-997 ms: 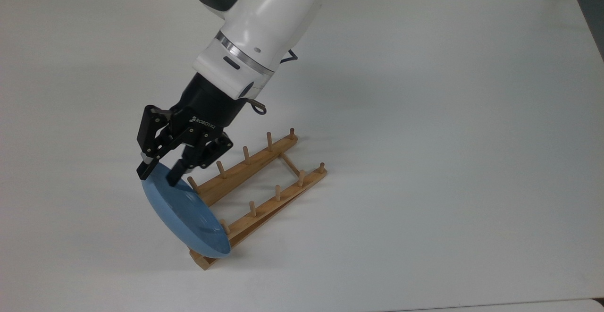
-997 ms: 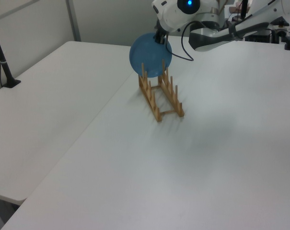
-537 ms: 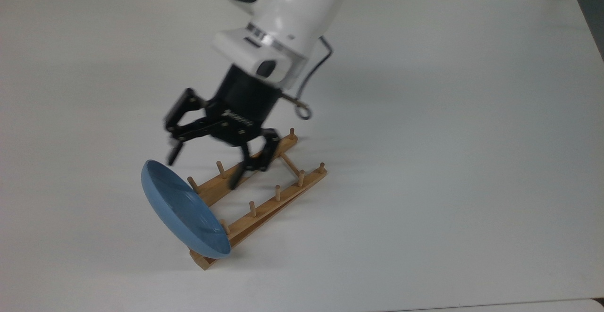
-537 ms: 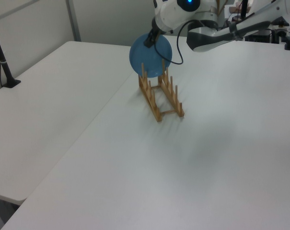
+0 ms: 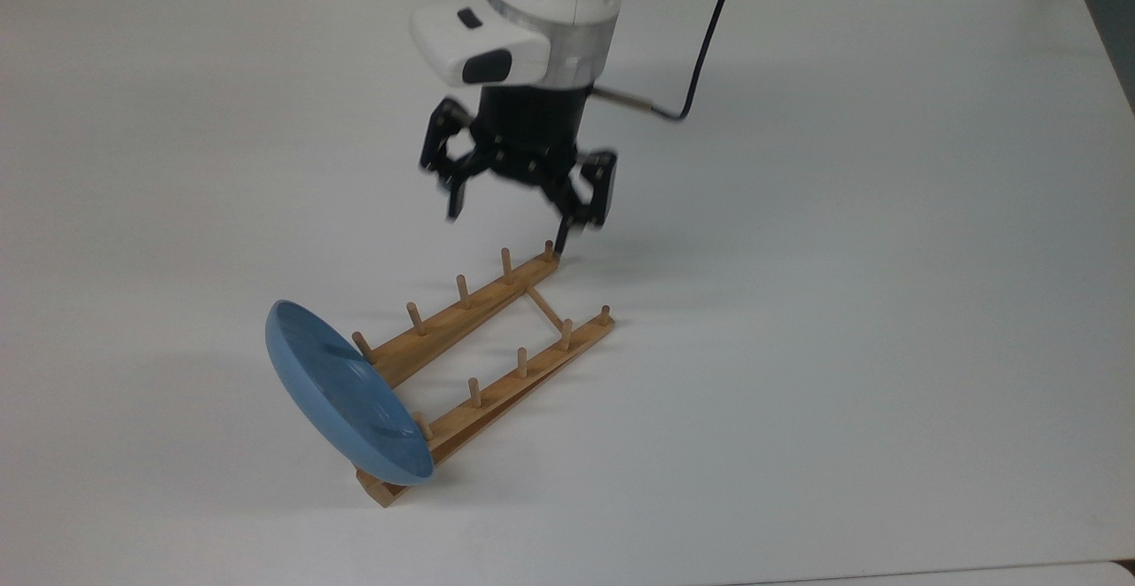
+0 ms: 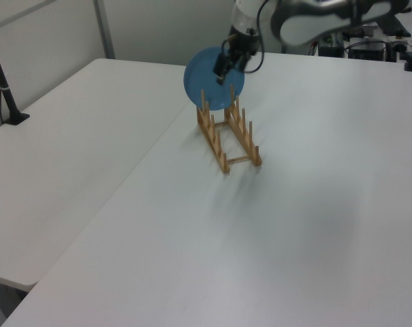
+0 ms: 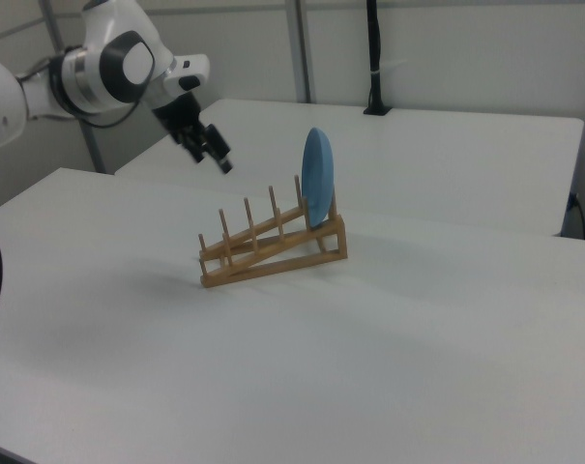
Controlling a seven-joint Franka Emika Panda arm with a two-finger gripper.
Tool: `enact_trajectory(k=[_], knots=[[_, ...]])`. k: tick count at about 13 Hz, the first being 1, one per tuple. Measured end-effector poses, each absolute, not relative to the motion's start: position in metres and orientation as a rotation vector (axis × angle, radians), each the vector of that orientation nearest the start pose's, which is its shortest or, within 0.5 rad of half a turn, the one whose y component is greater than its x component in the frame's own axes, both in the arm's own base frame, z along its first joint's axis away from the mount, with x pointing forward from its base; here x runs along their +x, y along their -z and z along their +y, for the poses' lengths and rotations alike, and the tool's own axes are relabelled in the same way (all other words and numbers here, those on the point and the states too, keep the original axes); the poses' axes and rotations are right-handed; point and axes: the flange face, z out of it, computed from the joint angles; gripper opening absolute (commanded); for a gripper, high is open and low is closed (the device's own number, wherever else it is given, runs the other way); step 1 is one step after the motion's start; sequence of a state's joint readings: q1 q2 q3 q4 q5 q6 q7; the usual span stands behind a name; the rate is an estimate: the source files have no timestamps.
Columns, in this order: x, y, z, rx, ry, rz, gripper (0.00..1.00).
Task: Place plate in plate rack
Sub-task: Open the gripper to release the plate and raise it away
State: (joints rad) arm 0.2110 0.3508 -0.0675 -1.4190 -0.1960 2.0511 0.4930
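Plate [image 5: 346, 395] round, blue; rack [image 5: 483, 364] wooden, pegged; claw [image 5: 512, 212] spread.

Plate [image 5: 348, 394] on edge in the end slot of the plate rack [image 5: 486, 357], at the top view's lower left, leaning against 2 pegs. Rack on the table [image 5: 842, 258]. Gripper [image 5: 510, 219] above the rack's opposite end, well apart from the plate.

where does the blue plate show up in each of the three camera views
Top view: blue plate lower left of centre, at the rack's near end.
Left view: plate upper centre, at the rack's far end.
Right view: plate centre, edge-on, at the rack's right end.
Shared landmark: wooden plate rack.
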Motion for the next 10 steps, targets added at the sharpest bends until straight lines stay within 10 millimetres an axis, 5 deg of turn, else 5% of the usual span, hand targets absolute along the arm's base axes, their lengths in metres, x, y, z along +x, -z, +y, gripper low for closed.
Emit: enact_trajectory(k=[4,10], knots=[[0.636,-0.547,0.066,-3.136,0.073,0.215,1.00],[0.583,-0.577,0.014,-3.123,0.010,0.227,1.00]])
